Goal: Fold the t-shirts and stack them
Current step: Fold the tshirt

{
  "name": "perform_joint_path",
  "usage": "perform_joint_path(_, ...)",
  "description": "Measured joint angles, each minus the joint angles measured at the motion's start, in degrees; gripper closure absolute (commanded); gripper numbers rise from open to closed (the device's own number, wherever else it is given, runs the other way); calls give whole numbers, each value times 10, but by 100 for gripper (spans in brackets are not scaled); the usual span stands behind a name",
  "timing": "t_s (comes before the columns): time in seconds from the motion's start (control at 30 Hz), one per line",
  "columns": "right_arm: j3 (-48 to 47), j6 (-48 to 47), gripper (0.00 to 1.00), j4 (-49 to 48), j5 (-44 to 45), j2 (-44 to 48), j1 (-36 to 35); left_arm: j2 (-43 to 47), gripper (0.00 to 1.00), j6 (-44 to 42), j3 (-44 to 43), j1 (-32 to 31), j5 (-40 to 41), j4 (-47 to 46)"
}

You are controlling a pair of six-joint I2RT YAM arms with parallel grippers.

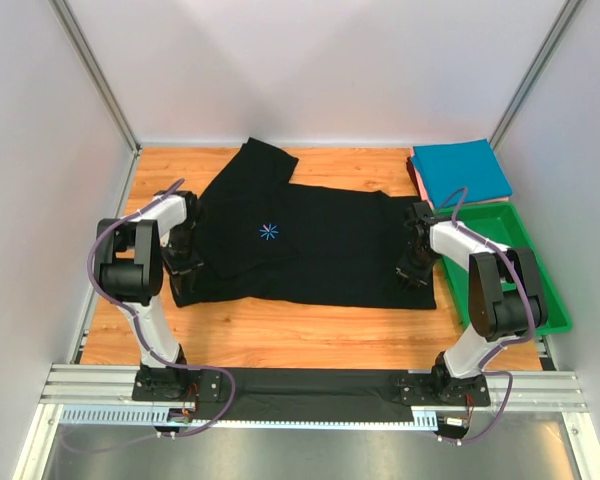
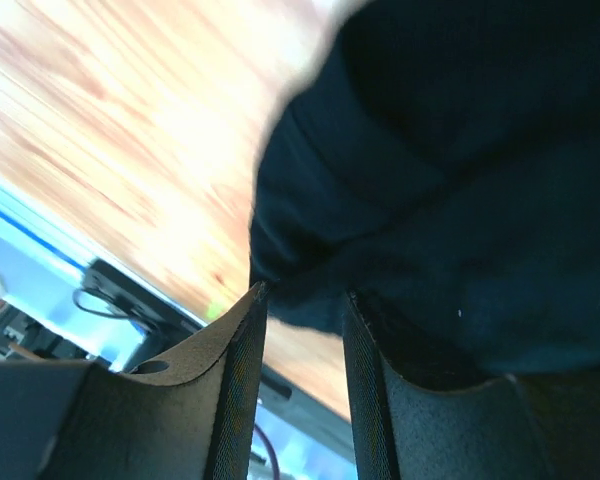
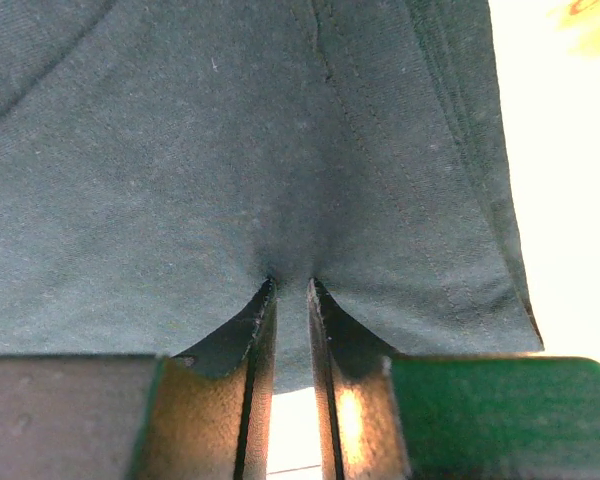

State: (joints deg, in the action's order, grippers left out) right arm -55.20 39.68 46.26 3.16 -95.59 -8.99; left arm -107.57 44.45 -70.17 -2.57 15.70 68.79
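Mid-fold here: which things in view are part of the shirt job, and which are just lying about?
Part of the job: large black cloth t-shirt, spread out in the centre; folded teal-blue cloth t-shirt; reddish cloth t-shirt beneath it.
Lying about: rectangular green plastic tray, on the right.

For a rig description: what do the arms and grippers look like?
Both the left arm and right arm have white links, chunky black joints and a looping purple-grey cable. The left gripper and right gripper each have black, tapering fingers with ribbed pads.
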Motion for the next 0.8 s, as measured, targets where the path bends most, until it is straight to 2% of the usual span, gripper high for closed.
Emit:
perform_joint_path(0.27, 0, -17, 82, -2, 12, 1, -9, -64, 55, 0, -72, 15, 85, 7)
perform_joint_path(0.4, 1, -33, 82, -5, 18, 2, -15, -98, 55, -10, -82, 15, 113, 7)
perform_joint_path(0.6, 2, -42, 85, -6, 29, 5, -23, -104, 54, -39, -85, 16, 131, 3)
perform_joint_path(0.8, 32, -43, 84, -15, 59, 35, -32, -125, 52, -73, -128, 25, 131, 16)
